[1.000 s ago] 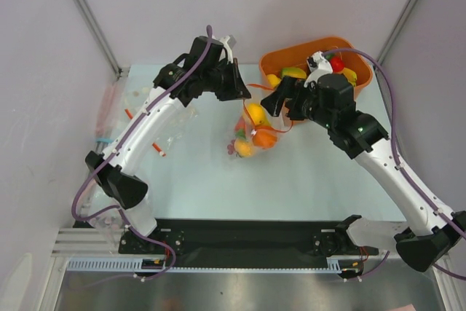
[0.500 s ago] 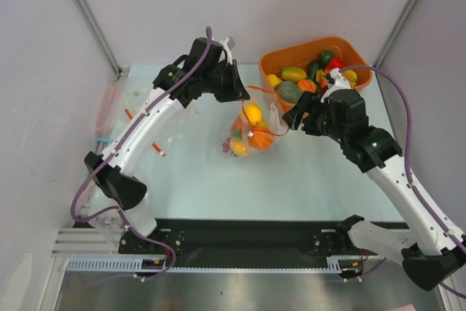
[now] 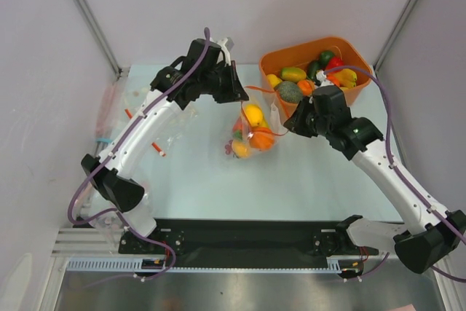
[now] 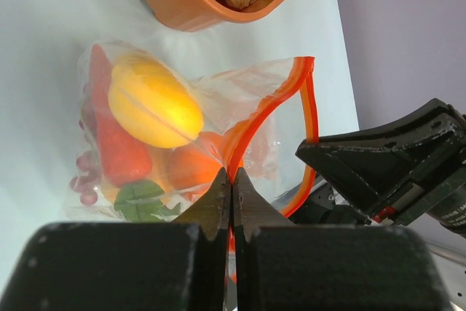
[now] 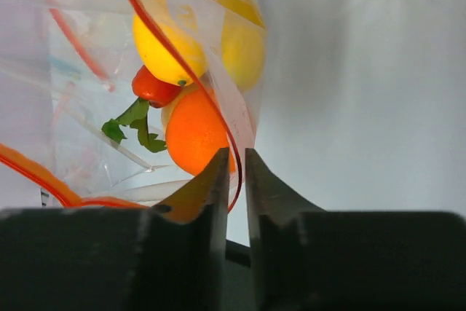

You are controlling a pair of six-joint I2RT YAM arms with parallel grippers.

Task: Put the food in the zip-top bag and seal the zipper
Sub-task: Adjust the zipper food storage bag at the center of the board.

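On the table, the orange tub at the far right holds several loose pieces, so loading may be unfinished. The zip-top bag sits mid-table just beside the tub, its mouth lifted, gaping and unsealed. The left gripper is clamped tight on one side of the rim; the right gripper stands narrow, with a slim gap astride the opposite rim, not yet pinching. Food already bagged: yellow mango, orange, a red piece, grapes. The zipper hangs parted; judged outstanding: pressing it closed
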